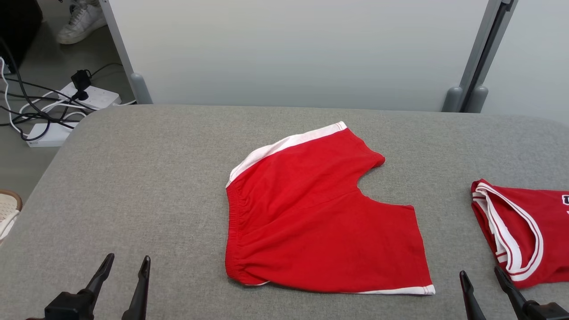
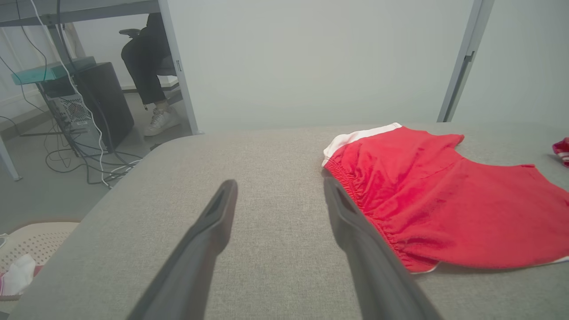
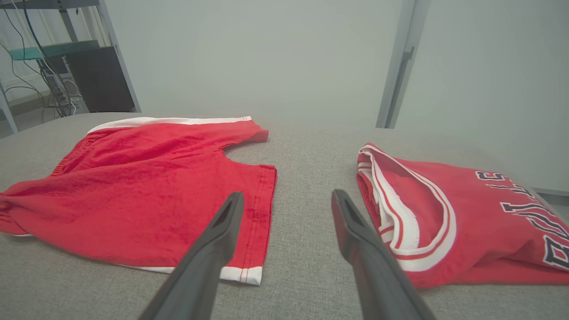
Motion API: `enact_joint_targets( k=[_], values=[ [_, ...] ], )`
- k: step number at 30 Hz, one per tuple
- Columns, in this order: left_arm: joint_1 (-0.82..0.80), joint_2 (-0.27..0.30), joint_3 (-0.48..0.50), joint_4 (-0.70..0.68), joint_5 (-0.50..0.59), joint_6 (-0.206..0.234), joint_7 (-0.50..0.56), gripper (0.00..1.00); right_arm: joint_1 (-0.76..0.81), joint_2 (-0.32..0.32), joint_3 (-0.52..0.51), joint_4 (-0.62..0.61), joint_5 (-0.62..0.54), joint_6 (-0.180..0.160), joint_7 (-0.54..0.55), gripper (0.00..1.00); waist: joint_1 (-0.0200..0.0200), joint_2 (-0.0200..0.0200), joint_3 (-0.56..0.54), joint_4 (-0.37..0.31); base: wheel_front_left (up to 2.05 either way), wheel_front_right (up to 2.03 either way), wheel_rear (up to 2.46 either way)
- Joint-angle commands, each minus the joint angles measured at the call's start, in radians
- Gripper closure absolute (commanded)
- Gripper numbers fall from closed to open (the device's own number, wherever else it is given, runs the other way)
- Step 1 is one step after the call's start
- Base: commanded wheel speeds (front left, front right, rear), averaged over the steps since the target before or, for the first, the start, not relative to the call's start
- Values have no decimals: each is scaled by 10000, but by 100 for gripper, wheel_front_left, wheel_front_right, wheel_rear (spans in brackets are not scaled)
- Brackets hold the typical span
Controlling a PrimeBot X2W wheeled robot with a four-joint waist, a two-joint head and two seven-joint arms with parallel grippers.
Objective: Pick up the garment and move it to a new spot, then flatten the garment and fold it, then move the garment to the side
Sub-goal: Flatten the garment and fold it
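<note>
A grey fabric surface (image 1: pixel 146 178) spans the head view, backed at 12 o'clock by a pale partition panel (image 1: pixel 289 49). At 3 o'clock a folded red jersey (image 1: pixel 529 222) with white trim lies on it. On the floor between 9 and 10 o'clock, white power strips (image 1: pixel 95 95) sit among tangled cables (image 1: pixel 31 116). A white sneaker (image 1: pixel 82 22) shows at 10 o'clock, farther out. A pale perforated basket (image 1: pixel 9 206) sits at 9 o'clock, off the edge.

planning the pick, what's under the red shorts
The red cloth shorts with white trim lie directly on the grey fabric table top, which shows all round their edges. The patch beneath is covered by cloth; no bulge hints at anything hidden.
</note>
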Motion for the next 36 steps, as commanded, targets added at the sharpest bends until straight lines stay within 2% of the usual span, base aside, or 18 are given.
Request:
enact_joint_targets(
  k=[1,3,5,6,10,15,16,22,28,36],
  values=[
    [-526,265,428,-156,56,-58,-104,0,-441,-223,257,-148,55,-2,-183,0,0,0,15,6,0,0,0],
    [-544,219,324,-99,18,-135,-27,0,-484,-215,311,-126,95,-2,-175,0,0,0,51,-17,0,0,0],
    [-630,34,15,-40,-89,-392,159,0,-601,-194,483,22,229,-2,-64,0,0,0,186,-83,0,0,0],
    [-808,-324,-409,257,-229,-776,301,0,-801,-203,788,384,410,-2,24,0,0,0,377,-163,0,0,0],
    [-1383,-998,-1127,1215,-300,-1523,362,0,-1167,-215,1268,1111,651,-2,19,0,0,0,784,-231,0,0,0],
    [-1975,-1424,-1391,2206,-337,-2054,264,0,-1572,-216,1633,1604,785,-2,-41,0,0,0,1126,-358,0,0,0],
    [-2226,-1603,-1451,2709,-407,-2315,214,0,-1781,-214,1810,1829,857,-2,-66,0,0,0,1280,-445,0,0,0],
    [-3071,-2030,-1671,4354,-422,-3074,48,0,-2447,-194,2221,2565,1073,-2,-162,0,0,0,1819,-679,0,0,0],
    [-3792,-2342,-1903,5281,-409,-3435,-42,0,-2791,-258,2476,2931,1217,-2,-201,0,0,0,2265,-651,0,0,0],
    [-4168,-2437,-2385,5879,-776,-3587,-28,2,-2998,-264,2866,3243,1418,-2,-215,0,0,0,2485,-636,0,0,0]
  ],
)
